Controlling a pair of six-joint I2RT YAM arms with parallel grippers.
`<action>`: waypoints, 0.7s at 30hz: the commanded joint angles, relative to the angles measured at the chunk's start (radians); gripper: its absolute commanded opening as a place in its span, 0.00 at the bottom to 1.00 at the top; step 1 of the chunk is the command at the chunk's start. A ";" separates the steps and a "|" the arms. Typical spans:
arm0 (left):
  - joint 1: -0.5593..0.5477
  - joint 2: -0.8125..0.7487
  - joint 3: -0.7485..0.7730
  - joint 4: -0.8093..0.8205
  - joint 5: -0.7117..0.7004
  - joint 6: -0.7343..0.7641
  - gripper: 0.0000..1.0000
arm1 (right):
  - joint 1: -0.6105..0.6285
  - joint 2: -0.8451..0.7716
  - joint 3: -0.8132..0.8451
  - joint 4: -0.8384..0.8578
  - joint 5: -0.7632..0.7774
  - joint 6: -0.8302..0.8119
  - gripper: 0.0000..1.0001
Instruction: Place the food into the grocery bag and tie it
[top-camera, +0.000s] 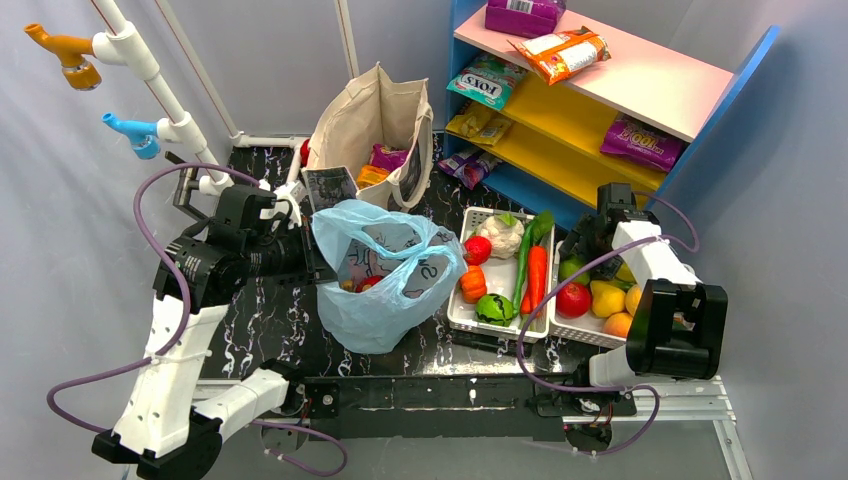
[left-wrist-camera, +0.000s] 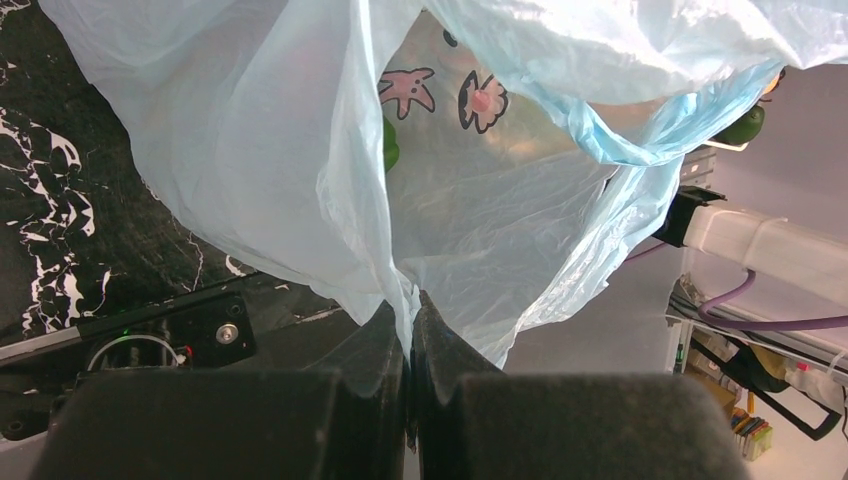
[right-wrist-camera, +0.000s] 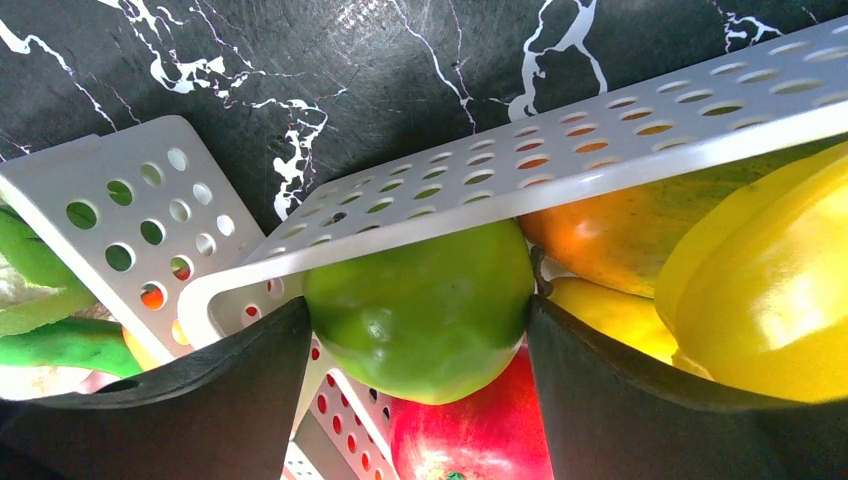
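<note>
The light-blue grocery bag (top-camera: 385, 290) stands open on the black marble table, and its film fills the left wrist view (left-wrist-camera: 280, 150). My left gripper (top-camera: 318, 262) (left-wrist-camera: 410, 305) is shut on a fold of the bag's left rim. A red piece of food (top-camera: 366, 283) and a green one (left-wrist-camera: 390, 145) lie inside. My right gripper (top-camera: 580, 262) (right-wrist-camera: 420, 330) is down in the right white basket (right-wrist-camera: 600, 170). It stands open, with a finger close on each side of a green round fruit (right-wrist-camera: 420, 305) (top-camera: 570, 268). That fruit rests on a red one (right-wrist-camera: 480, 430) (top-camera: 573, 299).
Yellow and orange fruits (right-wrist-camera: 770, 280) crowd the right basket (top-camera: 580, 335). The left basket (top-camera: 455, 318) holds a carrot, cauliflower, a green pod and more vegetables. A beige canvas tote (top-camera: 375, 120) stands behind the bag. A shelf with snack packets (top-camera: 600, 90) is at the back right.
</note>
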 joint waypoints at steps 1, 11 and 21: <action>-0.004 -0.001 0.027 -0.031 -0.017 0.014 0.00 | -0.006 0.059 -0.078 0.043 -0.004 0.011 0.78; -0.003 -0.007 0.011 -0.015 -0.012 0.006 0.00 | -0.005 0.006 -0.015 -0.015 -0.016 0.010 0.25; -0.004 -0.012 0.002 -0.004 -0.001 -0.002 0.00 | -0.006 -0.095 0.108 -0.144 -0.013 0.016 0.19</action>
